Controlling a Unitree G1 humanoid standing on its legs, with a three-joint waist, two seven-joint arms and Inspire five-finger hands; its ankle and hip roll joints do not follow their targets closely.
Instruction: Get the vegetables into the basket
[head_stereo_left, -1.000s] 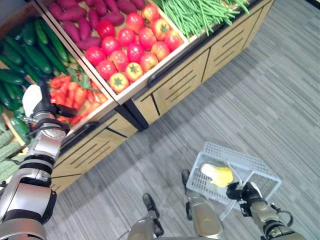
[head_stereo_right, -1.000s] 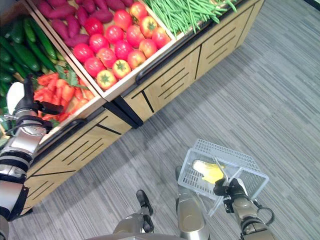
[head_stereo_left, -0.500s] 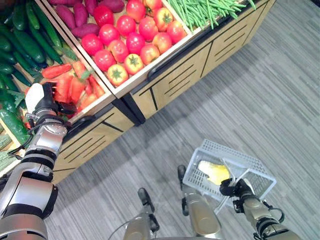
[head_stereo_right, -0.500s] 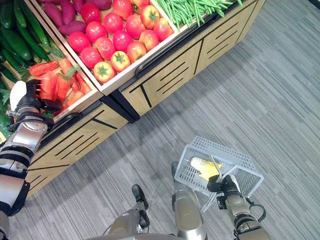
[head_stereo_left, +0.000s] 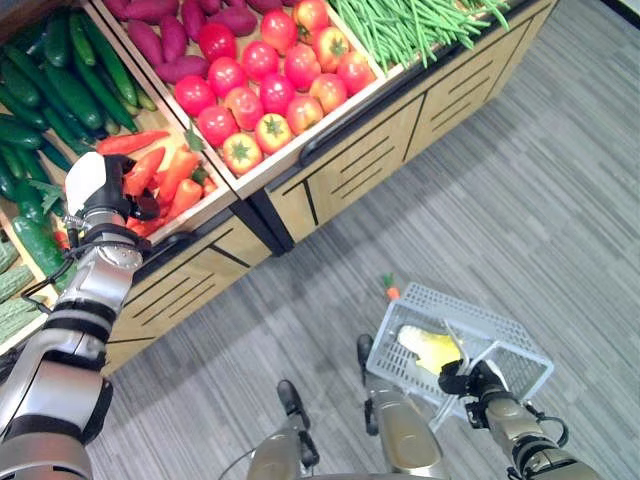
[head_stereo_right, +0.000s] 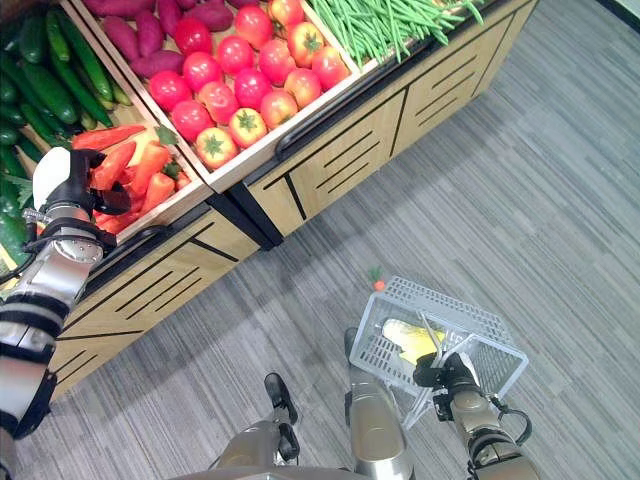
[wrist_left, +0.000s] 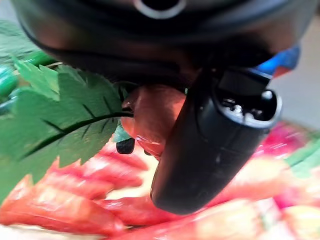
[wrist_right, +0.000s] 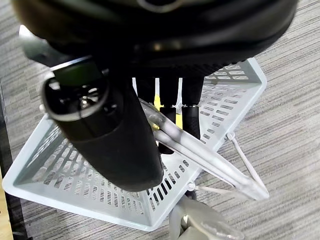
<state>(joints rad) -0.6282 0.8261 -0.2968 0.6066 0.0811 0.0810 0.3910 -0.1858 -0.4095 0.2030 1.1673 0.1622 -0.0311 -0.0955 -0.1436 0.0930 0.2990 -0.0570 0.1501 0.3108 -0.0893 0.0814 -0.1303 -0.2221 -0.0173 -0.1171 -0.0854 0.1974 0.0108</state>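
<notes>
My left hand (head_stereo_left: 105, 195) is over the carrot bin (head_stereo_left: 160, 175) on the wooden stand. In the left wrist view its thumb (wrist_left: 215, 145) and curled fingers pinch a carrot (wrist_left: 152, 112) with a green leaf (wrist_left: 60, 110). More carrots (wrist_left: 75, 210) lie below it. My right hand (head_stereo_left: 470, 382) is shut on the wire handle (wrist_right: 200, 155) of the pale plastic basket (head_stereo_left: 500, 335), which hangs low over the floor. A yellow vegetable (head_stereo_left: 432, 349) lies inside the basket. A small carrot (head_stereo_left: 392, 292) shows by the basket's far corner.
The stand also holds cucumbers (head_stereo_left: 50, 90), tomatoes (head_stereo_left: 270, 90), purple sweet potatoes (head_stereo_left: 170, 40) and green beans (head_stereo_left: 420, 25). Its wooden front (head_stereo_left: 390, 150) with a dark rail faces the grey striped floor (head_stereo_left: 520, 200).
The camera has shifted a little. My left hand has dipped slightly among the carrots, closer to the bin's front. A small carrot now shows beside the basket's far corner.
</notes>
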